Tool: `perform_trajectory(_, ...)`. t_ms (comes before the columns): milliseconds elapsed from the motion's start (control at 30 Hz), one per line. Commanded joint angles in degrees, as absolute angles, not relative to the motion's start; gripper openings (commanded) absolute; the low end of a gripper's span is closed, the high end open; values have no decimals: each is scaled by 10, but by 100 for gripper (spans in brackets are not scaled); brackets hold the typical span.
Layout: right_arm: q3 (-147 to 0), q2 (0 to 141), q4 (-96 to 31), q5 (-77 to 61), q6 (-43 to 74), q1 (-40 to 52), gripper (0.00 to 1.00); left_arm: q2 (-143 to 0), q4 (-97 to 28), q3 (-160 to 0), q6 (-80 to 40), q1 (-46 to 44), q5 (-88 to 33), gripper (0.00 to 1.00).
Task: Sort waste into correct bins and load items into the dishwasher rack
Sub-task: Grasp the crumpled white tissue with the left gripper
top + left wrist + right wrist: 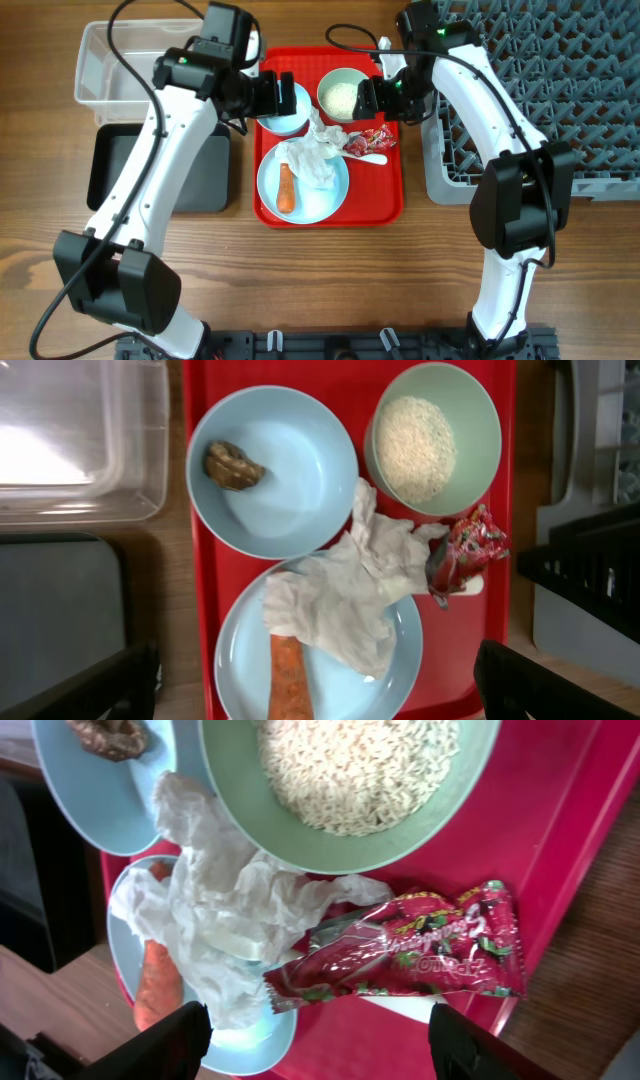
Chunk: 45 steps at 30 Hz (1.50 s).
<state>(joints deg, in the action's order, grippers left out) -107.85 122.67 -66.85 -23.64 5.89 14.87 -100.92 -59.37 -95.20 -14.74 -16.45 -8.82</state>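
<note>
**Waste sorting not yet begun: both end effectors open above the red tray**

Everything to be sorted sits on the red tray (385, 205), which rests on the worktop (320, 290). On the tray's near half lies the large plate (325, 195), carrying the carrot piece (287, 188) and most of the crumpled tissue (318, 155). On the far half stand the blue bowl (300, 480), holding the brown food lump (233, 465), and the pale bowl (480, 420), filled with rice (415, 448). The red wrapper (420, 955) lies by the tray's right edge, touching the tissue, with what looks like the white spoon (400, 1008) partly under it.

The clear tub (100, 60) and black tray (115, 170) lie off the red tray's left side, both without waste in them. The dishwasher rack (540, 90) stands off its right side.

The left end effector (315, 655) hangs over the tray's left half, fingers spread wide and holding nothing. The right end effector (320, 1020) hangs over the tray's right half above the wrapper, only partly open and holding nothing.

The step in hand appears to be the first pick of waste, most likely the brown food lump. That calls for the left arm to lower with a finger on either side of the lump, then close on it without catching the bowl beneath. The dishes can only go to the rack once they have been cleared.
</note>
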Motion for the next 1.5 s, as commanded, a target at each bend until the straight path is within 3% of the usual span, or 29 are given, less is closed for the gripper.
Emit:
perform_trajectory(0,-1085,1198,-663,-256,45,147,73,-1018,-596,-947,-155,-204,-95,100)
perform_trajectory(233,-1085,1193,-656,-255,45,144,76,-1088,-591,-947,-168,-278,-83,100)
perform_trajectory(900,-1087,1140,-641,-258,75,24,77,-1165,-482,-947,-183,-278,55,99)
perform_trajectory(1033,-1087,1140,-641,-258,75,24,77,-1188,-484,-947,-183,-272,54,86)
perform_trajectory(1333,-1087,1140,-641,-256,75,24,77,-1194,-524,-947,-183,-279,-11,80)
perform_trajectory(1467,-1087,1140,-641,-255,75,24,77,-1210,-523,-947,-183,-293,-11,67)
